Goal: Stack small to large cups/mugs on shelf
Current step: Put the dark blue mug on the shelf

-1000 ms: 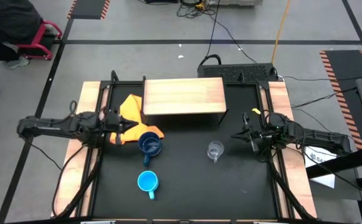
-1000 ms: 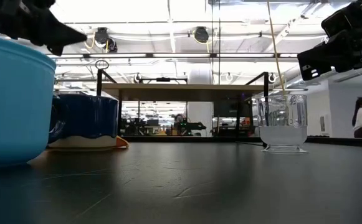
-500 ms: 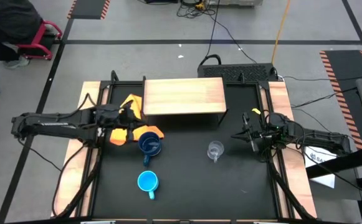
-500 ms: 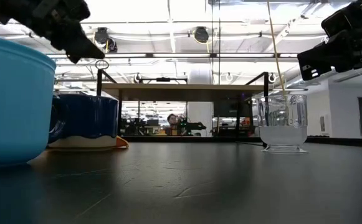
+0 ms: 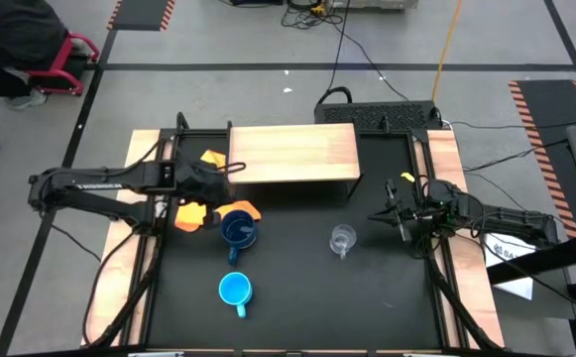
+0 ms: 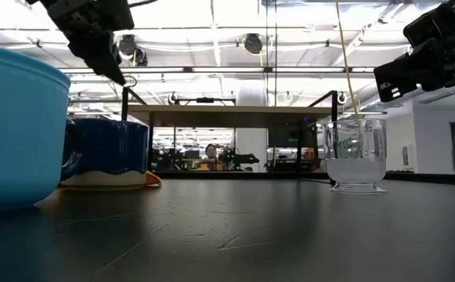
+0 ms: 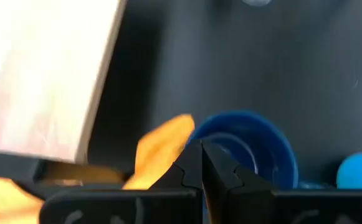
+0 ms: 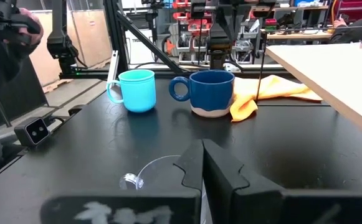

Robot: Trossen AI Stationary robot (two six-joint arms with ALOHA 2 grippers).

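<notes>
Black tabletop (image 5: 297, 288): dark blue mug (image 5: 238, 230), light blue mug (image 5: 234, 290), glass cup (image 5: 342, 239) empty; both arms' fingers together

The high view looks straight down from well above, taking in the whole black surface (image 5: 297, 288) and the grey floor around it; the low view sits at surface height very close to the light blue handled mug (image 6: 16, 129), facing level across towards the low light-wood shelf on thin dark legs (image 6: 227, 110) and the room behind; the left wrist view looks steeply down, close over the dark blue mug (image 7: 249, 146) and the yellow-orange cloth (image 7: 159, 149), blurred, so the shelf edge there is probably what fills its pale side; the right wrist view looks low across the surface; all four share the dark blue mug.
</notes>
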